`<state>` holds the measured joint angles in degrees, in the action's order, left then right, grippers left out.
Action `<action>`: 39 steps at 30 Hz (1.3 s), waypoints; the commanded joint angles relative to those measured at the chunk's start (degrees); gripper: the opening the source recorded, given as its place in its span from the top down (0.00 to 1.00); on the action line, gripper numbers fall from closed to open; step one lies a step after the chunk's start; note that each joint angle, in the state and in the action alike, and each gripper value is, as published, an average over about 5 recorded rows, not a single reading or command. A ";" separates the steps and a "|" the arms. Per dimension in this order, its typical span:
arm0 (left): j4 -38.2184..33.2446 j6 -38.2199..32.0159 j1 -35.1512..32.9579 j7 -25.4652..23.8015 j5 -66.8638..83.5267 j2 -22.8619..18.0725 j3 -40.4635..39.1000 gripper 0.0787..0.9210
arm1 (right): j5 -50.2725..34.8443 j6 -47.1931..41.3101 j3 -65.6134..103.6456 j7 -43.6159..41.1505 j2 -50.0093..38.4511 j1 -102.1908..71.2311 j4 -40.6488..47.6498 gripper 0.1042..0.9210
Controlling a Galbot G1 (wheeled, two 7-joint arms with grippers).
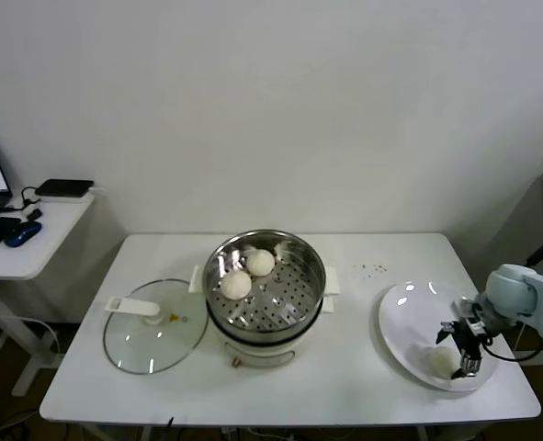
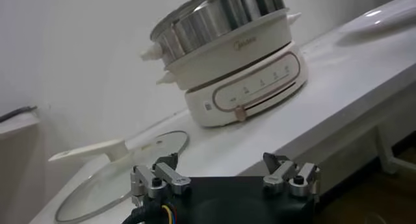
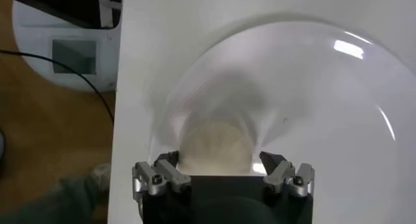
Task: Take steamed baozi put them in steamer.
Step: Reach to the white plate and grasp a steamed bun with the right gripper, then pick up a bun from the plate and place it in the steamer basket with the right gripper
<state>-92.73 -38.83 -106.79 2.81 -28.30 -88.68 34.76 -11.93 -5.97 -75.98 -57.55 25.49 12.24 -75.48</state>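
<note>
A white table (image 1: 345, 367) holds a round shiny stainless-steel steamer basket (image 1: 265, 280) with a perforated floor, sitting on a white electric cooker base near the table's middle. Two smooth cream-white steamed baozi already lie inside it, toward the back left of the basket: one (image 1: 260, 262) farther back, the other (image 1: 236, 285) just beside it and nearer. To the left of the steamer, a round glass lid with a white handle (image 1: 153, 324) lies flat on the table.

At the right end of the table sits a flat white plate (image 1: 404, 322). One more cream-white baozi (image 1: 442, 361) rests on its near right part. The right gripper (image 1: 466, 360) is down at this bun, its black fingers spread open on either side of it; in the right wrist view the bun (image 3: 215, 149) lies between the open jaws, not yet squeezed.

The left gripper (image 2: 225, 178) hangs low beside the table's near left edge, jaws open and empty, apparently idle.

Judging from this, two buns are placed and a third is about to be grasped, lifted and carried left to the steamer. No fourth bun is visible.
</note>
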 commanded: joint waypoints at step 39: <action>0.27 -0.04 0.93 -0.04 -0.15 0.12 0.00 0.12 | -4.80 20.69 -20.58 -1.27 18.73 46.05 -16.00 0.34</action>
<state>-92.46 -38.71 -105.92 2.75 -28.52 -88.53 34.74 -15.45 7.52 -94.29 -59.79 34.63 44.35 -84.54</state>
